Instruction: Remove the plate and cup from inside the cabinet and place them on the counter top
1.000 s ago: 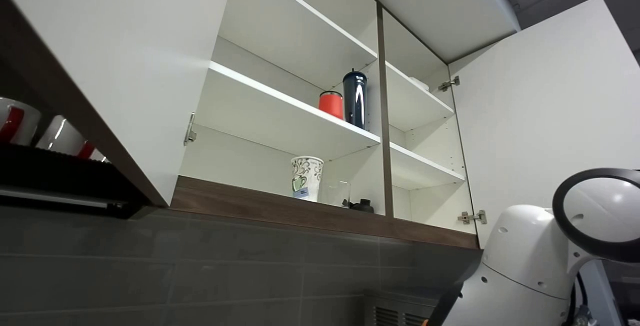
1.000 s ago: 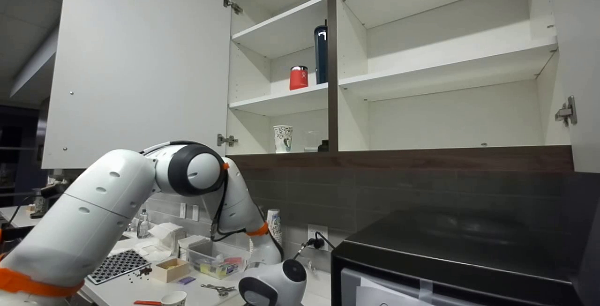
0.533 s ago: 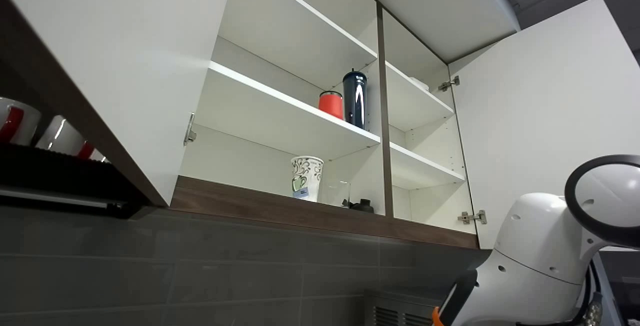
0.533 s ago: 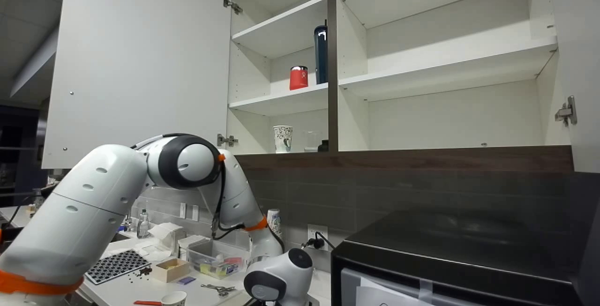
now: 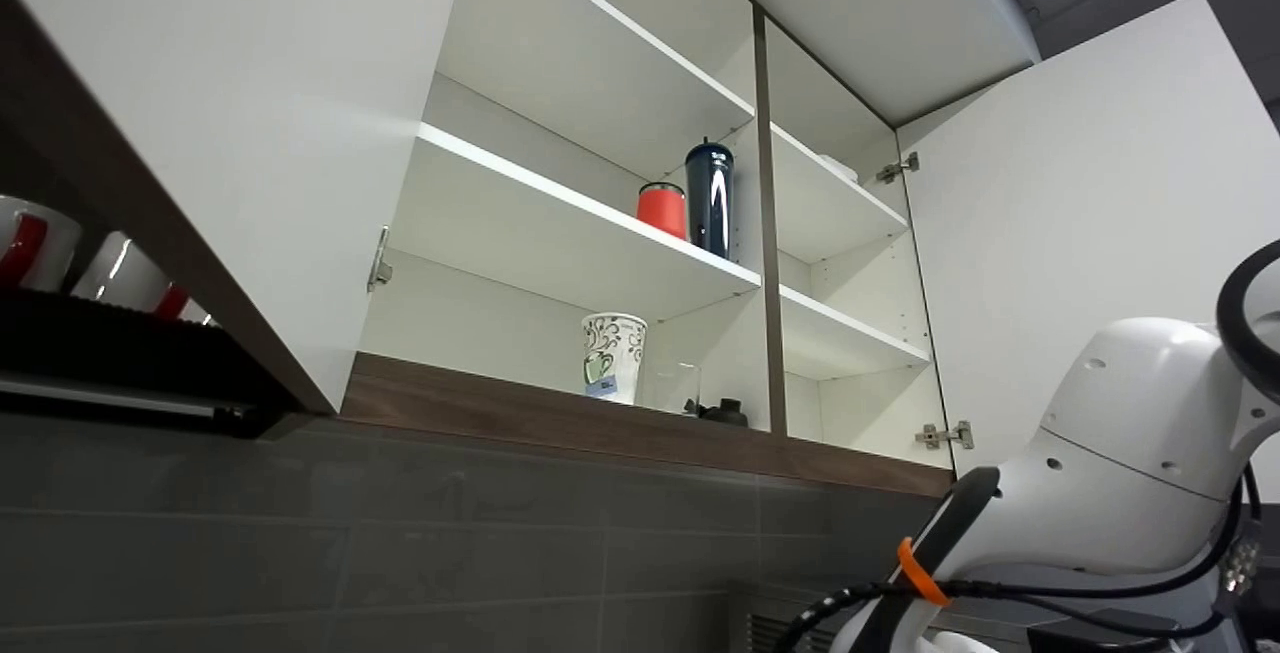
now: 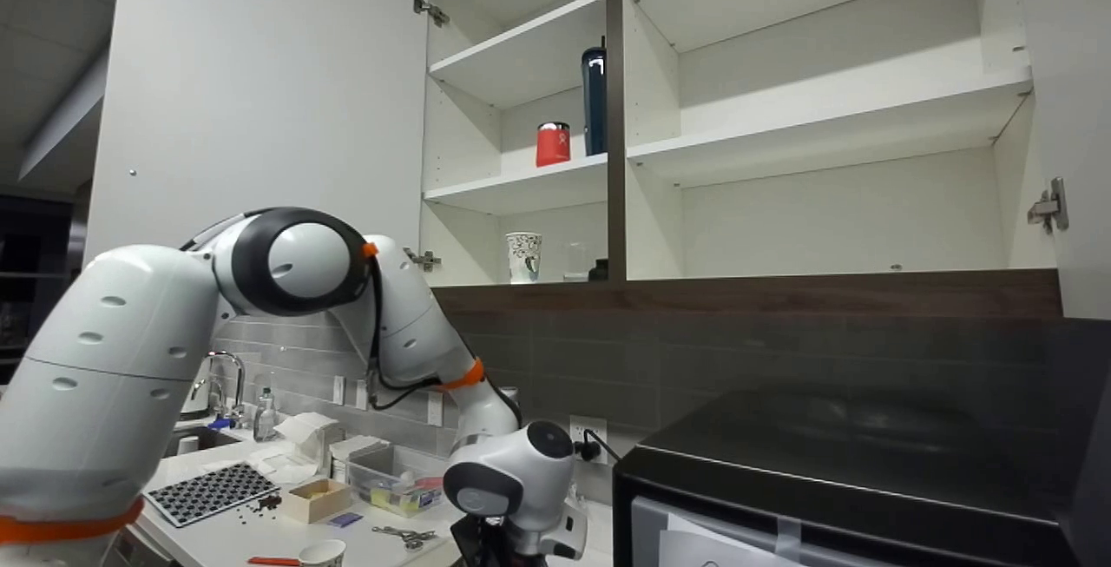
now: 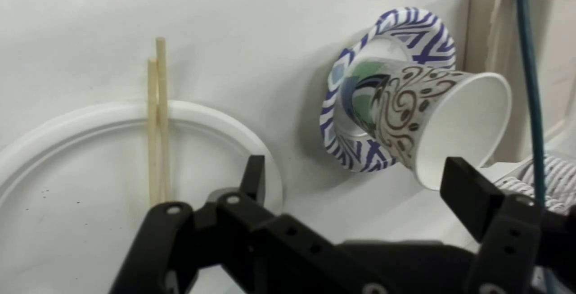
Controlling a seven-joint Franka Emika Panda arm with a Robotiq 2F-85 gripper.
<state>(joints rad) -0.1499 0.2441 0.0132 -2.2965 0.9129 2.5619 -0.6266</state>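
The plate (image 7: 342,136), small, round and white with a blue-purple pattern, rests on the white counter top (image 7: 252,60) in the wrist view. A patterned paper cup (image 7: 400,100) has its base on it, its mouth facing the lower right; I cannot tell whether it leans. My gripper (image 7: 354,179) is open, fingers wide apart, nothing held. One finger (image 7: 470,195) overlaps the cup's rim; contact is unclear. In both exterior views the cabinet (image 5: 560,408) has its doors swung wide, and a similar cup (image 6: 524,256) stands on its bottom shelf. The fingertips are out of both exterior views.
A large white dish (image 7: 234,134) carries two thin sticks (image 7: 164,118) beside the plate. A teal cable (image 7: 531,82) crosses the wrist view. A dark appliance (image 6: 833,463) stands under the cabinet. A red tumbler (image 6: 553,146) and a dark bottle (image 6: 594,102) occupy the middle shelf.
The arm has drawn back, its elbow rising and shifting away from the cabinet. More of the hand and the black gripper body now shows in an exterior view. The cabinet's contents have not moved.
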